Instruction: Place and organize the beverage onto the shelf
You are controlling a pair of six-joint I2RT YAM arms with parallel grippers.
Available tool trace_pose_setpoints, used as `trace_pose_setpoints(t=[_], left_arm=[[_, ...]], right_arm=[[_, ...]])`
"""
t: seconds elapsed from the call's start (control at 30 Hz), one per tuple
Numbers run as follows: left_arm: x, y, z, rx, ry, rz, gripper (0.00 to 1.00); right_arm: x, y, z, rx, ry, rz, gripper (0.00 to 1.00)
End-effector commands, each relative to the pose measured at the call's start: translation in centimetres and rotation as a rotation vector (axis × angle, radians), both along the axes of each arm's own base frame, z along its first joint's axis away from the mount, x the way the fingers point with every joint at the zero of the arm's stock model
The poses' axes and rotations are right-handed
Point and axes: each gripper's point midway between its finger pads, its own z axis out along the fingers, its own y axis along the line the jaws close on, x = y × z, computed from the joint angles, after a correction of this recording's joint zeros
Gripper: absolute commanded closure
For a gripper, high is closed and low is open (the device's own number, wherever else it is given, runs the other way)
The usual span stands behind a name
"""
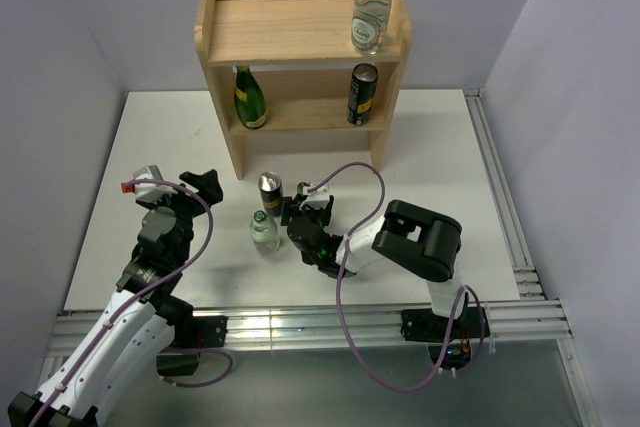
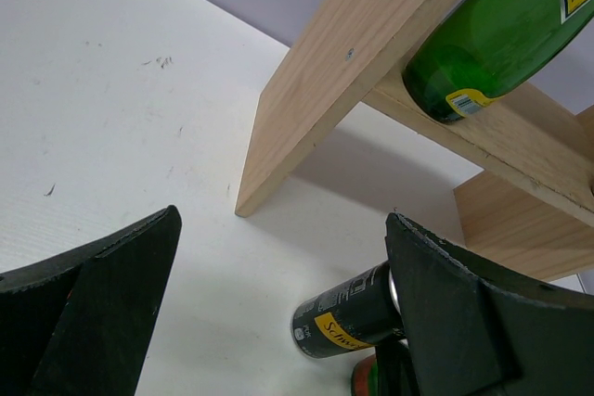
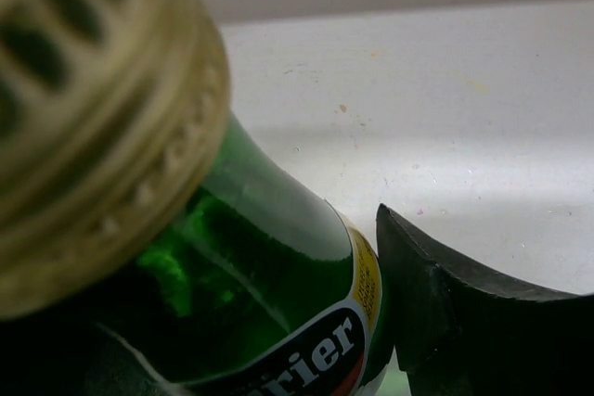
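Right gripper [image 1: 308,219] sits right around a dark green bottle [image 3: 251,294] on the surface [image 1: 450,147], though a firm pinch isn't clear. Left gripper [image 1: 180,185] is spread wide, holding nothing.

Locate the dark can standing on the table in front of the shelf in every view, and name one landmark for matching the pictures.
Top external: the dark can stands just below the shelf, left of the right gripper.
Left wrist: bottom centre, lying across the frame, yellow label showing, beside the left gripper's right finger.
Right wrist: not in it; a green bottle fills the view.
Shared landmark: the shelf's left side panel.
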Motion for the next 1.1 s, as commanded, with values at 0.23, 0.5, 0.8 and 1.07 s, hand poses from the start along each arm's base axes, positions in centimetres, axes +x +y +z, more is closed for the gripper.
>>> trace_pose_setpoints(t=[0.23, 0.5, 0.8, 1.07], left_arm=[[0.0, -0.2, 1.0, -0.013, -0.041, -0.013, 0.01], [-0.3, -0.1, 1.2, -0.015, -0.047, -0.011, 0.01], [-0.5, 0.2, 1.2, -0.013, -0.050, 0.001, 0.01], [-0.5, 0.2, 1.4, -0.016, -0.053, -0.004, 0.01]], right_arm=[[-0.9, -1.2, 7.5, 0.055, -0.070, -0.055, 1.00], [-1.0, 0.2, 16.5, 0.084, -0.169, -0.003, 1.00], [2.5, 2.9, 24.6, 0.077, -0.285, 0.011, 1.00], [7.5, 2.6, 29.4, 0.047, -0.343, -0.038, 1.00]])
